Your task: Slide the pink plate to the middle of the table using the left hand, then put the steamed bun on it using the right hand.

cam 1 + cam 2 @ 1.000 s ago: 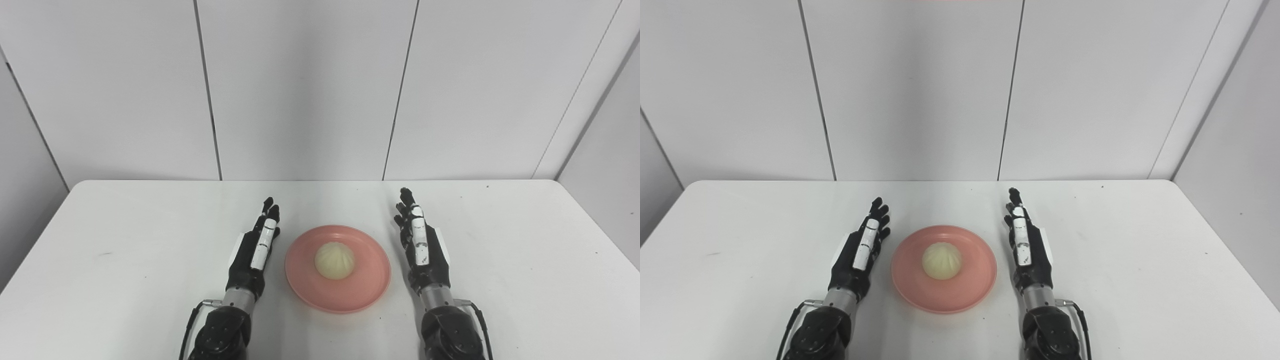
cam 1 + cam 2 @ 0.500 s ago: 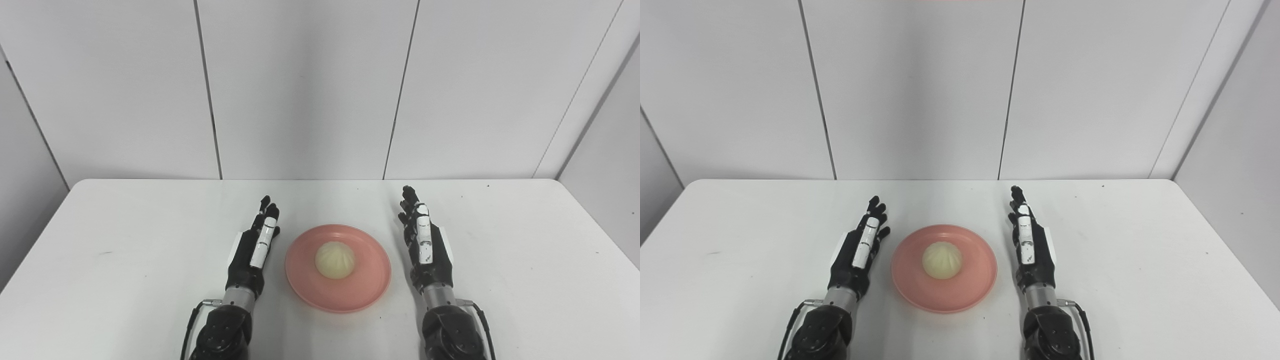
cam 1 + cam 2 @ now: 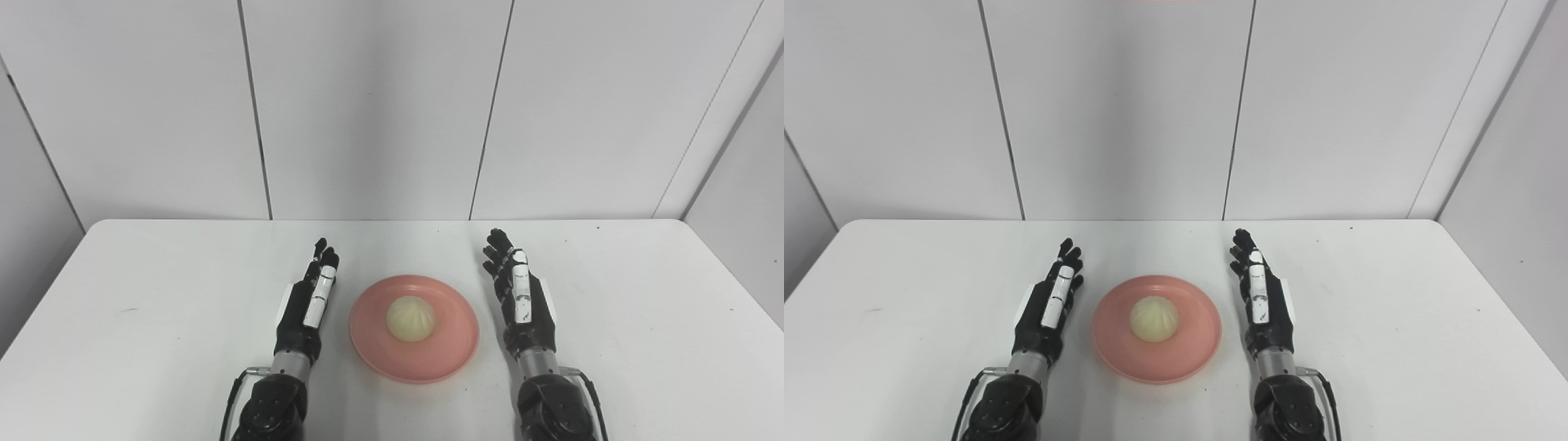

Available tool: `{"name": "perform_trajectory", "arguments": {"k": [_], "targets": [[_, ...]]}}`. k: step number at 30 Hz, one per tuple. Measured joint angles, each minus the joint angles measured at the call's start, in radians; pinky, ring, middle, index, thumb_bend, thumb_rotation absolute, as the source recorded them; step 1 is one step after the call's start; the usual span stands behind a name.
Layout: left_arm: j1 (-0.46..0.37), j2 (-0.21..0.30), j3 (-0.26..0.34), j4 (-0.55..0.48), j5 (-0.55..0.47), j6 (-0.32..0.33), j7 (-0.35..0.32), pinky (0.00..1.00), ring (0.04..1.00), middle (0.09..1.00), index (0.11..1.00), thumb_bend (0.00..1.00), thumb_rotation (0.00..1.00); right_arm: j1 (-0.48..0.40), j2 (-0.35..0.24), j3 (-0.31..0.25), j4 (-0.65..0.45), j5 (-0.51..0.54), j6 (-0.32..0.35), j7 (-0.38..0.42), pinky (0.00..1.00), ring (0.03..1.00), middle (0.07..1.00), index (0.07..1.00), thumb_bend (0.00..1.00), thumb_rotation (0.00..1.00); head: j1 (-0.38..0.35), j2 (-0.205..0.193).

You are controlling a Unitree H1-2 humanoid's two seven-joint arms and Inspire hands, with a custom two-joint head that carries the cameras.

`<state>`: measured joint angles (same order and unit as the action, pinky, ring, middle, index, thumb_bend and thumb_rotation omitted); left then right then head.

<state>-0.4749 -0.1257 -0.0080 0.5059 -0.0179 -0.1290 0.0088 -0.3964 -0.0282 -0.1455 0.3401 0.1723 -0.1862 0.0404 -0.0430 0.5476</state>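
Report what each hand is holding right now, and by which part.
Nothing is held. The left hand and right hand are open, either side of the pink plate; the steamed bun sits on it.

Both hands are showing black fingers and palms; the left hand and right hand are each wearing a white strip along one finger. Silver wrist cuffs are joining glossy black forearms, with thin black cables looping beside them.

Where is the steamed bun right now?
The steamed bun sits on the pink plate, mid-table, between the open left hand and right hand.
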Motion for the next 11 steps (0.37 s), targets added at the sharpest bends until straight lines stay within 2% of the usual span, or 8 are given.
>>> {"name": "perform_trajectory", "arguments": {"k": [4, 11], "targets": [[0.0, 0.0, 0.003, 0.0, 0.0, 0.0, -0.002, 1.0, 1.0, 1.0, 1.0, 0.77, 0.87, 0.001, 0.0, 0.001, -0.004, 0.0, 0.012, -0.008, 0.92, 0.891, 0.899, 0.859, 0.79, 0.98, -0.002, 0.0], [-0.002, 0.0, 0.008, 0.002, 0.0, 0.0, -0.002, 1.0, 1.0, 1.0, 1.0, 0.77, 0.86, 0.005, 0.0, 0.003, -0.011, 0.0, 0.026, -0.016, 0.92, 0.888, 0.896, 0.856, 0.8, 0.99, -0.002, 0.0]]}}
